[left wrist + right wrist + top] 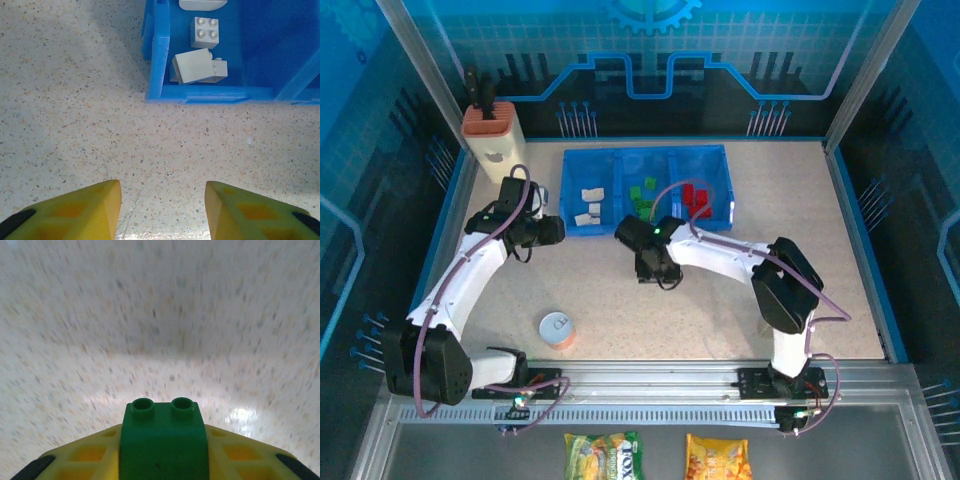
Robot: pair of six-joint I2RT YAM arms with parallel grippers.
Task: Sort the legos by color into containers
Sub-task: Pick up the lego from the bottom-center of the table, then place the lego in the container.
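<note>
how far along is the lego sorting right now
Looks mostly done: the blue tray already holds cream bricks left, green bricks middle, red bricks right. In hand: the right jaws are shut on a green brick over the table. Left: dropping it in the middle compartment.

Speckled table (710, 320), blue tray (645, 150) (three compartments), can (557, 329)

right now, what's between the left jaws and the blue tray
Bare speckled tabletop, all the way from the left jaws up to the blue tray and its near wall. The left wrist view shows that stretch.
</note>
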